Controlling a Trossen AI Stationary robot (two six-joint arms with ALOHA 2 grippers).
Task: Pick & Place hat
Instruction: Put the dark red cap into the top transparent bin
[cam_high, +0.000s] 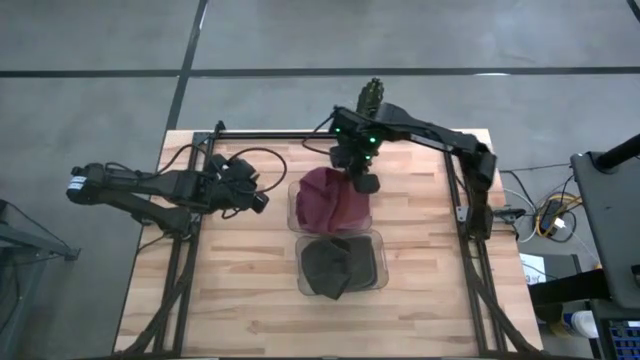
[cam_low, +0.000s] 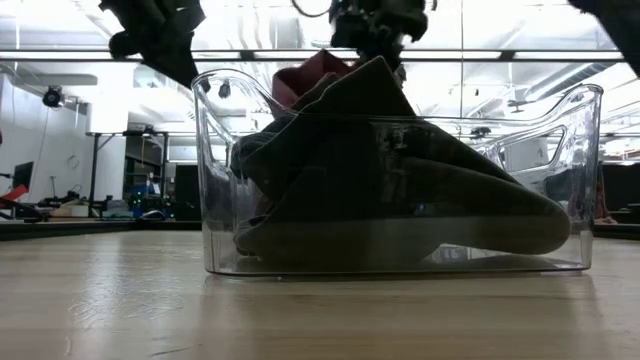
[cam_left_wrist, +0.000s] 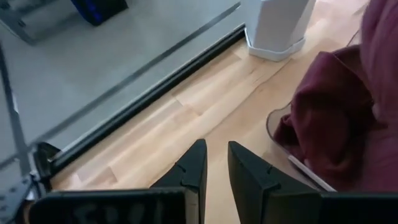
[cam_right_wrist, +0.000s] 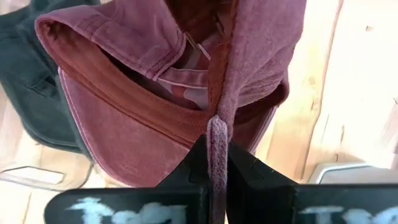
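A maroon cap (cam_high: 328, 200) hangs from my right gripper (cam_high: 362, 183) over the far clear bin (cam_high: 293, 205); the right wrist view shows its brim and inside (cam_right_wrist: 124, 99). Its lower part is in that bin. A dark green cap (cam_high: 335, 265) lies crumpled in the near clear bin (cam_high: 382, 262) and fills it in the low view (cam_low: 400, 180). My left gripper (cam_high: 262, 200) waits just left of the far bin with its fingers (cam_left_wrist: 193, 165) almost together, touching nothing. My right gripper (cam_right_wrist: 216, 149) is shut on a narrow edge of the maroon cap's cloth (cam_right_wrist: 217, 121), pinched between the two fingers. The fingers come from above at the cap's far right side. The cap hangs slack below them, brim lowest.
Both clear bins stand one behind the other in the middle of the wooden table (cam_high: 230, 290). A black frame rail (cam_high: 280, 137) runs along the far edge, and frame legs run down both sides. Bare wood lies left and right of the bins.
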